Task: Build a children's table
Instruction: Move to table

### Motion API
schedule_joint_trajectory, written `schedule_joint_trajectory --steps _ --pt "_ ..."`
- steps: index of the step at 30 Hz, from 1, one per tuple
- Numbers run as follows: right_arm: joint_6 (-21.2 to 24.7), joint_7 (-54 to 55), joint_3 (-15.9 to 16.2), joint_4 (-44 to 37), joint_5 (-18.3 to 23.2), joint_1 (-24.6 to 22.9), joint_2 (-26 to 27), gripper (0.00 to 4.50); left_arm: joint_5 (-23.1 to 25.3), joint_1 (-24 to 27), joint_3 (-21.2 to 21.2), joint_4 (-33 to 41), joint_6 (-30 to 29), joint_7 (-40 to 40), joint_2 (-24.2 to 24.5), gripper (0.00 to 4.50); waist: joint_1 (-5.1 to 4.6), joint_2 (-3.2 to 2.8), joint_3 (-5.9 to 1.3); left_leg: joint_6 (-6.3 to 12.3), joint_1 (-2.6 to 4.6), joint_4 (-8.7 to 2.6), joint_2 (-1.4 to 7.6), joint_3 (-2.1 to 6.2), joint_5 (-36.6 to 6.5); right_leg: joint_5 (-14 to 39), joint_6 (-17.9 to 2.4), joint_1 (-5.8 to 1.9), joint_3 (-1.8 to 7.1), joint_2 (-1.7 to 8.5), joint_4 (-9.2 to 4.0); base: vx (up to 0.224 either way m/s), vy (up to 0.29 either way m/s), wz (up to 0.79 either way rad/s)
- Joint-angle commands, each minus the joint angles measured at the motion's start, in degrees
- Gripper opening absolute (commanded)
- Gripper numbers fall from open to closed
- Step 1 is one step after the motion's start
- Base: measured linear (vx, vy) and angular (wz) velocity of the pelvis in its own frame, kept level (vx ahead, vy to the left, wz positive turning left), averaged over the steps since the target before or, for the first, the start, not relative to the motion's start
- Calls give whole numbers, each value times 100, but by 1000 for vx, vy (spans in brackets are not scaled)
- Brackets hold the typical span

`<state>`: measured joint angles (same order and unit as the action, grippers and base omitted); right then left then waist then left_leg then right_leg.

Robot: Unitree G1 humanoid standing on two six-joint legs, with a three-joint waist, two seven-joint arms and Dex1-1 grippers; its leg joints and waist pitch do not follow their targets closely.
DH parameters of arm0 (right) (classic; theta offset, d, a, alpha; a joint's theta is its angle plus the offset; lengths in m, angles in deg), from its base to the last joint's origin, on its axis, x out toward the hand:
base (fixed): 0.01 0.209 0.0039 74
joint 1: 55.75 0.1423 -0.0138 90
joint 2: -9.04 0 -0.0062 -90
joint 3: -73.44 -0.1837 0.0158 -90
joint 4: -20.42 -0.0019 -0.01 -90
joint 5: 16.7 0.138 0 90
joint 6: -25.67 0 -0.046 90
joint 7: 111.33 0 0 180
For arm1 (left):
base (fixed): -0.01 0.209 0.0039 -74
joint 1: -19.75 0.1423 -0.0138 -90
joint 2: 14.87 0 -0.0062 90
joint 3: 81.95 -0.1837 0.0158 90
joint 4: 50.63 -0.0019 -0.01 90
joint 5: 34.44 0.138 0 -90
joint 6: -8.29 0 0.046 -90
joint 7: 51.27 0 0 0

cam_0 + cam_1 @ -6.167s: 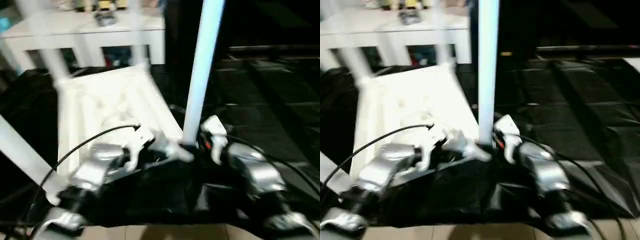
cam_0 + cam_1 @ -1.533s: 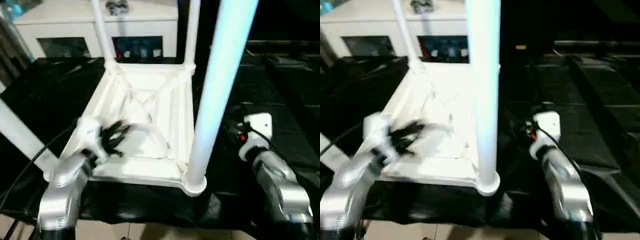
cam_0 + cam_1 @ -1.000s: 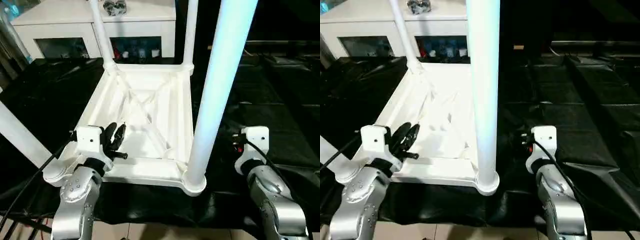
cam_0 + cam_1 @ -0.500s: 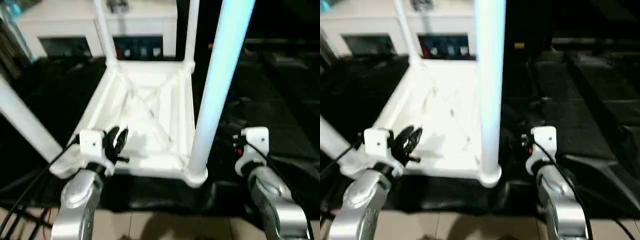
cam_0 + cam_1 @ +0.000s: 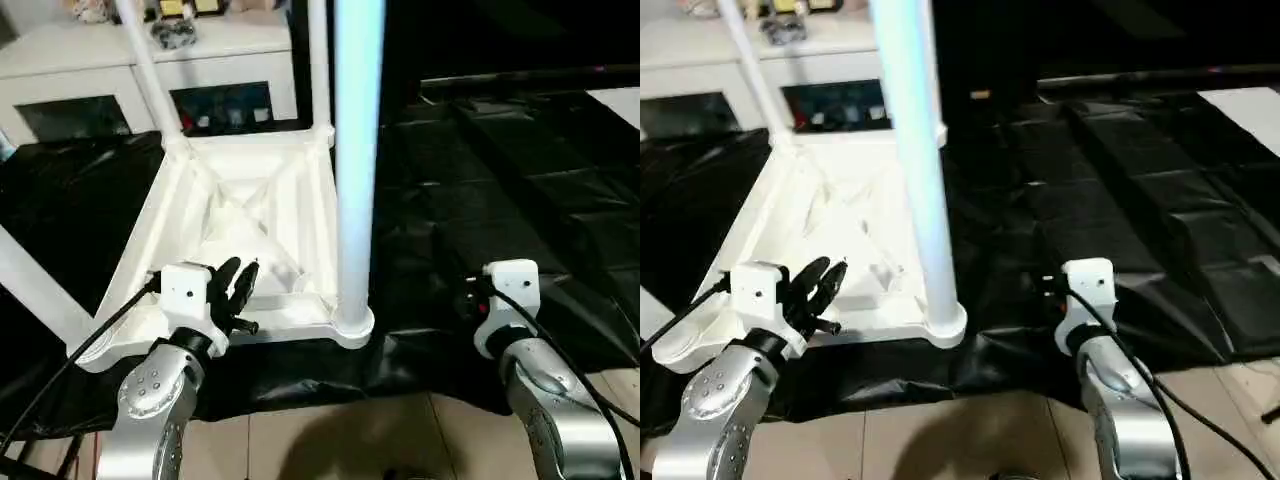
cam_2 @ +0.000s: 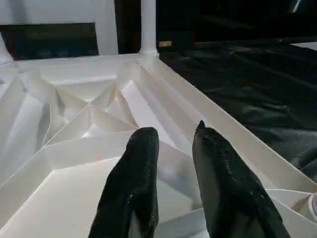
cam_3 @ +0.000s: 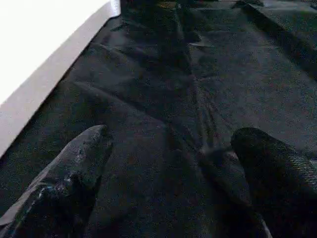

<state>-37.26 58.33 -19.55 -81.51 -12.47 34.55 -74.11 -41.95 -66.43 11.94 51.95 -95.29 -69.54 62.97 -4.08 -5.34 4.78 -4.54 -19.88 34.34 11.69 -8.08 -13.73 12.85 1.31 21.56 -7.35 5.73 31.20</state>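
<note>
Left fingers (image 6: 141, 183) are standing a narrow gap apart, pinching nothing, and hovering over the near rim of the tabletop (image 5: 250, 215). The left gripper (image 5: 238, 290) is pointing across the ribbed underside, clear of the ribs.

Right fingers (image 7: 81, 163) are spread wide and empty. The right gripper (image 7: 173, 163) is hanging over the black sheet (image 5: 500, 190), well apart from the tabletop's right edge.

The tabletop is lying upside down on the black sheet, in front of a white cabinet (image 5: 90, 60). The near right leg (image 5: 355, 150) is standing upright in its corner socket (image 5: 350, 322). Two far legs (image 5: 145, 70) are rising from the far sockets. A fourth leg (image 5: 35, 290) is angling out at the near left corner; it is meeting the corner socket, in view just left of the left forearm.

Judgement: the assembly is looking near complete, and the step in hand appears to be checking or pressing home the legs. To do it well, the left gripper should be opening wider before reaching, approaching the near left leg low, close to its socket, and pushing along the leg's axis, not sideways. The right gripper should be steadying the rim meanwhile, since the light tabletop is likely to slide on the slick sheet. A sideways push high on any leg risks levering it out.
</note>
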Motion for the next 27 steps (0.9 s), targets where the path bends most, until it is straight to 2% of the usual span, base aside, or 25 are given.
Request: schedule_joint_trajectory --steps 1,2,3,4,5,6,7,8,9,10,11,12,13,14,15,16,17,18,20,21,23,24,25,27 --pt "87 -13 -18 -52 71 -16 -9 429 -48 -64 24 -2 -5 52 28 136 -106 -70 -201 78 351 -462 138 -75 -3863 2849 255 -127 -265 -11 -453 -63 7 -59" --pt "86 -24 -14 -54 68 -12 -26 429 -51 -30 13 11 71 37 18 136 164 -18 -124 219 -187 -1119 603 -65 -4533 974 -167 -668 111 175 842 83 79 -87" --pt "86 -24 -14 -54 68 -12 -26 429 -51 -30 13 11 71 37 18 136 164 -18 -124 219 -187 -1119 603 -65 -4533 974 -167 -668 111 175 842 91 0 -72" --pt "74 -48 5 -35 40 5 -64 429 80 15 -50 31 197 74 66 136 205 387 -175 171 306 -676 424 -488 -4375 2667 38 -93 465 137 569 91 0 -72" --pt "61 -61 -4 -5 40 22 -77 429 146 75 -138 69 303 31 97 136 363 544 -266 57 229 375 -141 -423 -2422 6064 767 333 912 707 -565 62 -27 -62" --pt "61 -61 -4 -5 40 22 -77 429 146 75 -138 69 303 31 97 136 363 544 -266 57 229 375 -141 -423 -2422 6064 767 333 912 707 -565 120 45 -73" --pt "48 -76 13 37 18 41 -111 429 204 167 -217 103 391 17 103 136 619 446 -401 547 -534 382 -1 227 -410 4815 553 -292 1170 1187 -275 120 45 -73" --pt "40 -85 25 65 2 53 -133 429 231 231 -266 126 444 6 101 136 510 358 -450 324 -478 -169 -29 198 410 2834 70 -121 691 392 14 104 31 -44" --pt "34 -113 46 109 -29 87 -183 429 84 318 -174 167 338 134 -43 136 473 257 -542 200 -258 -169 -56 127 979 1782 -201 -97 517 163 72 0 0 0" --pt "34 -113 46 109 -29 87 -183 429 84 318 -174 167 338 134 -43 136 418 154 -430 86 -359 -431 16 209 -344 1414 -450 -114 493 6 96 0 0 0" --pt "6 -175 56 136 -6 131 -220 429 61 341 -87 194 292 267 -110 136 376 155 -425 -343 -157 -474 128 246 -1695 1543 -650 -4 516 -98 64 62 34 -3" --pt "0 -187 58 139 -1 137 -226 429 58 345 -78 196 297 279 -115 136 327 134 -457 -389 -97 -462 125 260 -1875 1298 -800 -25 520 -102 39 55 5 8" --pt "-29 -235 71 139 22 155 -249 429 74 358 -76 192 364 311 -102 136 294 119 -497 -328 -117 -499 128 245 -1732 710 -1003 -95 511 -111 8 55 5 8" --pt "-82 -340 109 133 56 186 -306 429 153 382 -79 182 480 388 -83 136 298 222 -503 -154 -176 -490 100 186 -1462 464 -1100 -150 511 -96 -27 0 0 0" --pt "-134 -418 158 137 44 206 -365 429 199 400 -58 177 559 462 -98 136 298 222 -503 -154 -176 -490 100 186 -1462 464 -1100 -150 511 -96 -27 0 0 0" --pt "-168 -467 190 141 32 218 -403 429 227 412 -42 175 610 509 -110 136 368 309 -504 103 -251 -437 -21 36 -1168 777 -980 -186 606 70 -110 0 0 0" --pt "-171 -564 227 157 54 240 -444 429 225 423 -21 173 628 574 -137 136 405 346 -518 194 -256 -430 -12 12 -954 1032 -882 -191 633 111 -123 0 0 0" --pt "-170 -678 271 165 85 256 -489 429 205 441 5 176 628 625 -163 136 425 332 -518 221 -248 -431 4 12 -875 1041 -873 -176 640 110 -118 0 0 0" --pt "-225 -887 369 173 112 282 -563 429 191 476 36 192 624 638 -167 136 467 347 -544 259 -254 -411 36 15 -463 491 -894 -196 644 86 -49 0 0 0" --pt "-313 -954 416 194 113 317 -570 429 233 463 39 189 626 622 -133 136 476 395 -558 286 -231 -387 39 2 -319 159 -948 -189 650 73 -23 0 0 0" --pt "-349 -969 432 210 112 340 -566 429 244 447 42 180 625 621 -123 136 493 382 -560 327 -216 -378 40 -6 -171 -161 -1040 -196 650 68 12 0 0 0" --pt "-367 -991 454 219 115 358 -564 429 265 436 35 172 656 643 -113 136 499 385 -559 334 -205 -378 44 -11 -166 -207 -1059 -195 653 67 16 0 0 0" --pt "-403 -981 489 249 83 404 -561 429 252 413 28 150 737 629 -101 136 502 415 -544 344 -206 -390 47 -20 -238 -172 -1072 -201 656 66 10 0 0 0" --pt "-494 -964 551 285 -4 443 -586 429 299 395 0 134 787 634 -56 136 520 415 -541 332 -186 -394 56 -35 -371 -9 -1072 -188 664 77 -4 0 0 0"
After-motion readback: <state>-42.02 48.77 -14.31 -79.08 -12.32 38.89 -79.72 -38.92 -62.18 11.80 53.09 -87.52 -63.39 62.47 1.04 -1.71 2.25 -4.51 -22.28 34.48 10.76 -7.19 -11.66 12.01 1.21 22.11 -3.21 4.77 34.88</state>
